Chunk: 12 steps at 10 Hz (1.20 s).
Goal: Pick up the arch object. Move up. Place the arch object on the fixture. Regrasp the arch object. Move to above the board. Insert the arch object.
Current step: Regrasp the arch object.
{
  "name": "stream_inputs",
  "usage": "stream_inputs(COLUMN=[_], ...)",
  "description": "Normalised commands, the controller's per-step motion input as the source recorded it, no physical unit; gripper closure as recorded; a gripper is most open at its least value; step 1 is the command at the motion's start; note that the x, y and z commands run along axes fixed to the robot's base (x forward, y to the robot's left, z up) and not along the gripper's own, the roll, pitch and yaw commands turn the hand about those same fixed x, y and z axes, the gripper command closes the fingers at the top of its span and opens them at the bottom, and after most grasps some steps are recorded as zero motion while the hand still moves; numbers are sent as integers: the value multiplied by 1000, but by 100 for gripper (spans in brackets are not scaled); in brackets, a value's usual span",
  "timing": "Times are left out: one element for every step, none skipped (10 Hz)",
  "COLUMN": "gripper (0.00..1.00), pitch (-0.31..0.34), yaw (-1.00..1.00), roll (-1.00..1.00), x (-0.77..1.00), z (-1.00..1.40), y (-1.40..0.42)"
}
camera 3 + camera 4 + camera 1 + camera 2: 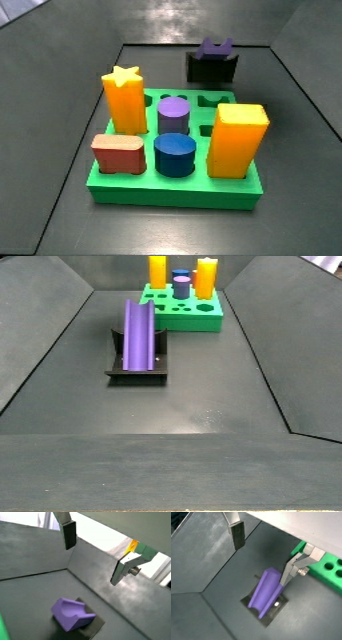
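Observation:
The purple arch object (138,331) rests on the dark fixture (134,368) on the floor, apart from the green board (187,321). It shows in both wrist views (72,614) (264,592) and far back in a side view (214,47). My gripper (93,562) (262,564) hovers above the arch object with its jaws wide open and nothing between them. The fingers (238,537) do not touch the arch. The gripper does not show in either side view.
The board (174,190) holds a yellow star post (124,100), a purple cylinder (174,115), an orange block (238,140), a red block (118,153) and a blue cylinder (174,155). Grey walls slope up around the floor.

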Motion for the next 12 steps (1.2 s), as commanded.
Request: stream_inputs(gripper=[0,0,0,0,0,0,0,0,0,0,0,0], pitch=[161,193,219,229,205,166,131,89,48,8,17,1], yaw=[82,114,150,192,216,237,250,251,243,223,210,177], roll=[1000,1000,1000,941,751,496,325,225,178,156,115,110], x=[109,107,104,105,107,110,110,100,88,83,35,42], z=[-5,-8,-3,-9,-11,-10,-5,3,-3,-8,-1000,-1000], y=[-44,-45,-49,-48,-50,-54,-47,-37,-39,-51,44,44])
